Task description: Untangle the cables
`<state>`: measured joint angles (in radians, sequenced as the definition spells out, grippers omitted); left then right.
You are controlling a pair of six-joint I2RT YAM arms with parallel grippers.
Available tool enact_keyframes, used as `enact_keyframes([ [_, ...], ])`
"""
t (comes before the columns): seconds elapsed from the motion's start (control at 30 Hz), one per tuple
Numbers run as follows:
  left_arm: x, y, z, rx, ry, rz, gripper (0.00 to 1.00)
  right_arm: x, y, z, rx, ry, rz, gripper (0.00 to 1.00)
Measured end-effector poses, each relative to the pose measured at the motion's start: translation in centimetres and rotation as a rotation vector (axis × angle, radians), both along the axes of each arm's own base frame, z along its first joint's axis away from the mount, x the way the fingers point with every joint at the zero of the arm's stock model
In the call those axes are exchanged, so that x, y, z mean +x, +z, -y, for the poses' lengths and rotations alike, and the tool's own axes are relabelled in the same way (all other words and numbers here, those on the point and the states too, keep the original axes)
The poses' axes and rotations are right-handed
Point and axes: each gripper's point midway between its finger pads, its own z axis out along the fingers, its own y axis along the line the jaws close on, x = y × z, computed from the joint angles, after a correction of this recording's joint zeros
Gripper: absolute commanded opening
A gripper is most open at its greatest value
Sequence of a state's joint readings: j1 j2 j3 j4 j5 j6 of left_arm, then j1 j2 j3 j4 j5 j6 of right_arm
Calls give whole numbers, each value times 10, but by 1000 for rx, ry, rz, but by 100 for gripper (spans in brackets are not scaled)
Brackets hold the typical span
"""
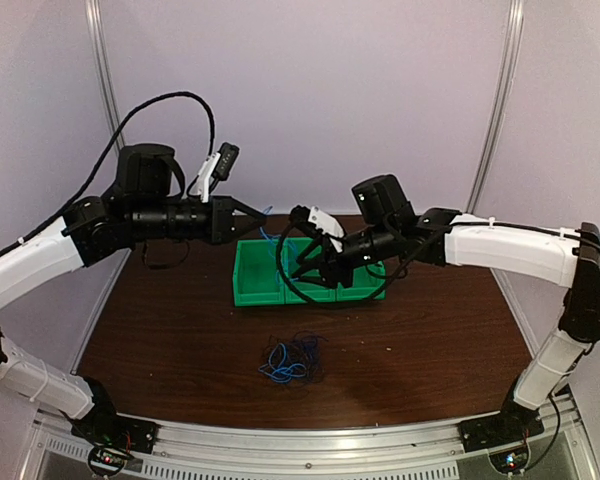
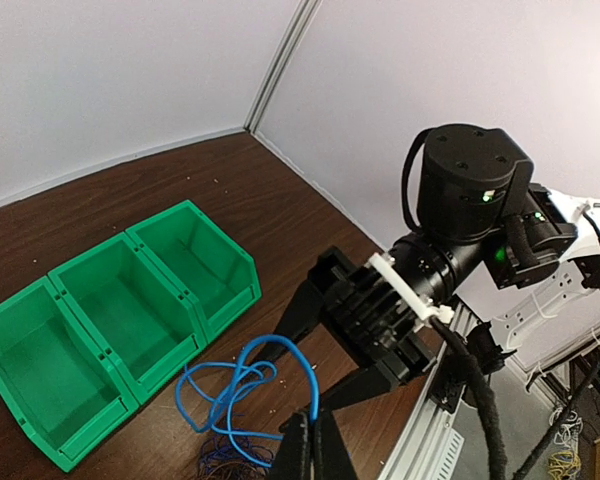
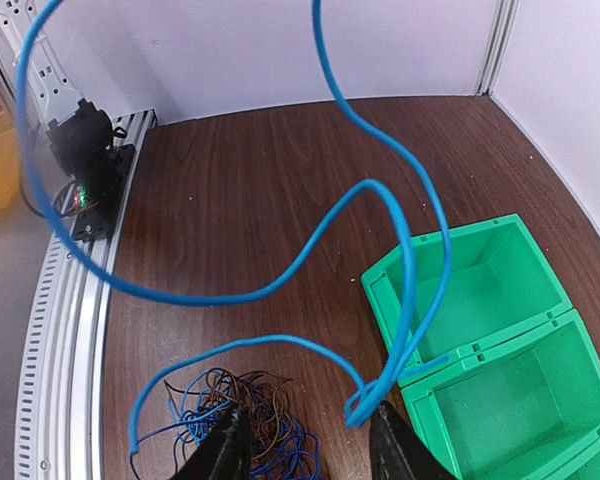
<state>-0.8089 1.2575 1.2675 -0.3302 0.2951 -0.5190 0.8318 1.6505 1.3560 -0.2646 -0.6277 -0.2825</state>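
My left gripper (image 1: 252,212) is raised left of the bin, shut on a blue cable (image 2: 312,385) that arcs up from its fingertips (image 2: 315,452) and loops down toward the table. The same blue cable (image 3: 405,290) sweeps in big loops through the right wrist view and bunches against my right finger (image 3: 395,445). My right gripper (image 3: 310,450) is open, hanging over the bin's front (image 1: 305,270), its jaws either side of the hanging loops (image 2: 285,380). The other cables lie in a tangle (image 1: 292,360) of thin blue and dark wires (image 3: 255,420) on the table.
A green bin (image 1: 255,270) with three compartments (image 2: 110,310) stands at the table's middle back (image 3: 500,330). Grey walls close the back and sides. An aluminium rail (image 3: 75,300) runs along the near edge.
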Motion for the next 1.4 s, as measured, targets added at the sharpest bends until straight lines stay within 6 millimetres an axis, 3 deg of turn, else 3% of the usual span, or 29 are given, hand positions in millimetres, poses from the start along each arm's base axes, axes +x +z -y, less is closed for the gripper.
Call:
enact_keyframes([
  [0.13,-4,0,3,-2,-10,-1,0,6,-3,-2,-2,-20,12,39],
  [0.3,-4,0,3,-2,-12,-2,0,12,0,-2,6,-47,36,17],
  [0.43,-4,0,3,-2,-11,-1,0,16,-4,0,-3,-63,48,13],
  [0.53,-3,0,2,2,-4,0,0,16,-14,3,-26,-72,51,0],
  [0.7,0,-1,1,12,12,6,0,12,-35,17,-78,-86,40,0],
  [0.83,1,-3,1,17,17,6,0,14,-33,26,-81,-93,33,0],
  [0.93,4,-9,3,32,16,3,51,10,-25,30,-74,-82,33,0],
  [0.97,5,-12,4,39,18,1,63,10,-22,31,-76,-78,34,0],
  [1.03,8,-18,5,52,23,-2,74,9,-12,31,-72,-72,42,0],
  [1.2,8,-48,7,57,15,2,78,6,20,36,-55,-72,69,0],
  [1.23,7,-61,6,64,12,-10,77,6,31,37,-42,-76,82,0],
  [1.4,-2,-115,5,79,-1,-83,75,10,45,44,-26,-100,95,0],
])
